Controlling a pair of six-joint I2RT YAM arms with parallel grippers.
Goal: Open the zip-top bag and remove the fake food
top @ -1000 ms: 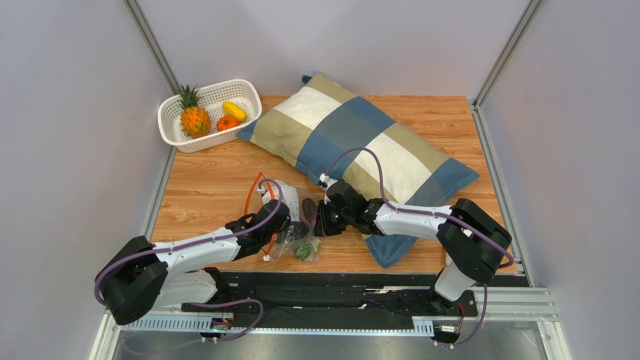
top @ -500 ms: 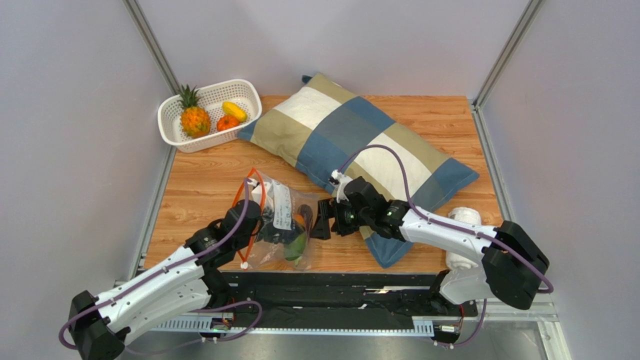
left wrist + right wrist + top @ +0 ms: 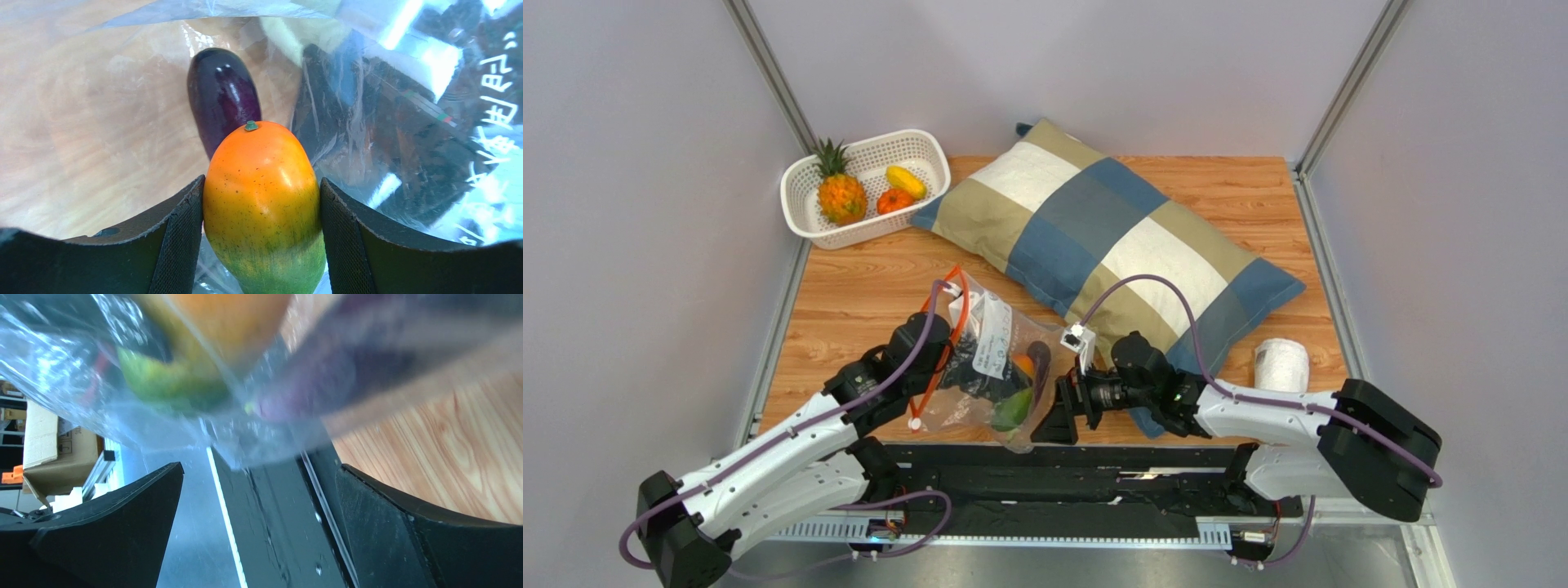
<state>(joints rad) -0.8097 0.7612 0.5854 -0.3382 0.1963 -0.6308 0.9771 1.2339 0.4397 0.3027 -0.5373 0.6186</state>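
A: What changed in the last sec?
B: The right tool (image 3: 259, 471) moved along the bag (image 3: 979, 321), from its right side to its near corner by the table (image 3: 854, 306) edge. Fingers were spread, nothing pinched. The left tool (image 3: 261, 187) drew back up toward the bag's mouth, pinching the mango (image 3: 264, 220).
A: And the eggplant (image 3: 222, 98)?
B: In the bag, just behind the mango.
A: Meaning?
B: Bag's open, mango prob. ready to pull out, eggplant after. The pineapple (image 3: 841, 196) & two more lay in the basket (image 3: 922, 153).
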